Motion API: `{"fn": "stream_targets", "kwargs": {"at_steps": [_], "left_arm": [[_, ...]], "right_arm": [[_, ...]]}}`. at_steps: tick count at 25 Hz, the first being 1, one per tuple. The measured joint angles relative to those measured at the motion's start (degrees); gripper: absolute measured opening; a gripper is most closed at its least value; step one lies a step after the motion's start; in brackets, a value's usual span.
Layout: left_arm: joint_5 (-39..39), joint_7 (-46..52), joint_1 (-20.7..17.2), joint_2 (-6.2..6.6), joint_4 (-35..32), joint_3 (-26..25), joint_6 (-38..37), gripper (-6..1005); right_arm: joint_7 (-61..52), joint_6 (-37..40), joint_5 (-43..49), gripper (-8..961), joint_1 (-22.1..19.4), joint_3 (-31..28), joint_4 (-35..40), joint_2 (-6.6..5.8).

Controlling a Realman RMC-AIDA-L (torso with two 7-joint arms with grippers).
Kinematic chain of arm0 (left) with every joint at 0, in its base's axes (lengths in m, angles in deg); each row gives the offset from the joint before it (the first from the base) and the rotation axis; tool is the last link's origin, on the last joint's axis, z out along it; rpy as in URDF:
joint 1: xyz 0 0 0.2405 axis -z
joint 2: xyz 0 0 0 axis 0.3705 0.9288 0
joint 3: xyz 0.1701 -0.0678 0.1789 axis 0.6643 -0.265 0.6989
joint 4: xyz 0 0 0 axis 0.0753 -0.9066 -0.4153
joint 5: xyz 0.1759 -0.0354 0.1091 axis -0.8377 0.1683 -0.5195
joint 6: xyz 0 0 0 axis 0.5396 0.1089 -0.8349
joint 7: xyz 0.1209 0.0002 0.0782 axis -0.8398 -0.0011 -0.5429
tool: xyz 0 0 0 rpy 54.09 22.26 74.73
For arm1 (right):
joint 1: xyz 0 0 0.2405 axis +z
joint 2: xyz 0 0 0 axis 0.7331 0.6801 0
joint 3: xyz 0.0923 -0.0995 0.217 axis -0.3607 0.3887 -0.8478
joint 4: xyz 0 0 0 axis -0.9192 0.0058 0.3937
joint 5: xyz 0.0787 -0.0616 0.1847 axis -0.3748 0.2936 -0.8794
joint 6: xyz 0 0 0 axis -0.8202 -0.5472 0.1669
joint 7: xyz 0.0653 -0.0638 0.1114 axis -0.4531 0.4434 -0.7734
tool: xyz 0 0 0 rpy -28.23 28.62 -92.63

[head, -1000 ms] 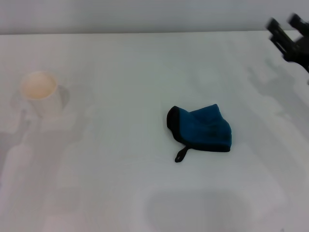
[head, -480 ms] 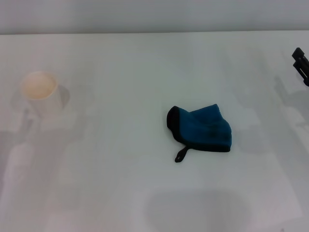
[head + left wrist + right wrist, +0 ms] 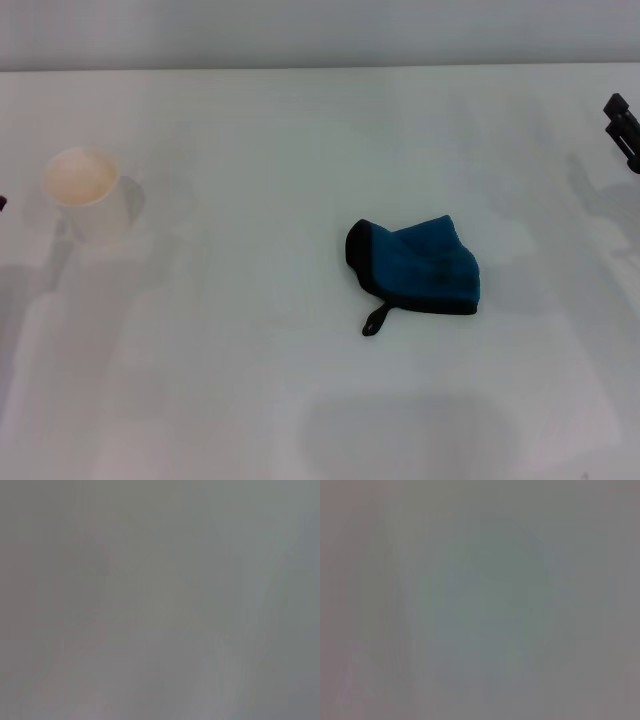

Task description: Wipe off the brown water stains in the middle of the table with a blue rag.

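Head view, blue rag [image 3: 415, 268] mid-table [image 3: 250, 380], right gripper [image 3: 622, 118] well apart

A white paper cup [image 3: 85, 193] with a beige inside stands upright at the left, well apart from anything else.

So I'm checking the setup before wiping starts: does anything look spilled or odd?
No brown puddle shows on the table. The blue rag lies crumpled mid-table, untouched; the paper cup stands upright.

Beyond the far edge of your work surface you see a plain pale grey wall [image 3: 300, 30], evenly lit.
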Motion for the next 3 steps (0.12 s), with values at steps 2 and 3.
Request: {"fn": "stream_targets", "kwargs": {"at_steps": [2, 3], "left_arm": [[0.00, 0.00, 0.60, 0.04, -0.08, -0.03, 1.10, 893], [0.00, 0.01, 1.01, 0.06, -0.15, -0.03, 1.78, 893]], "right_arm": [[1.29, -0.61, -1.47, 688, 0.01, -0.35, 0.00, 0.00], [1.66, -0.70, -2.11, 688, -0.01, -0.45, 0.00, 0.00]]}}
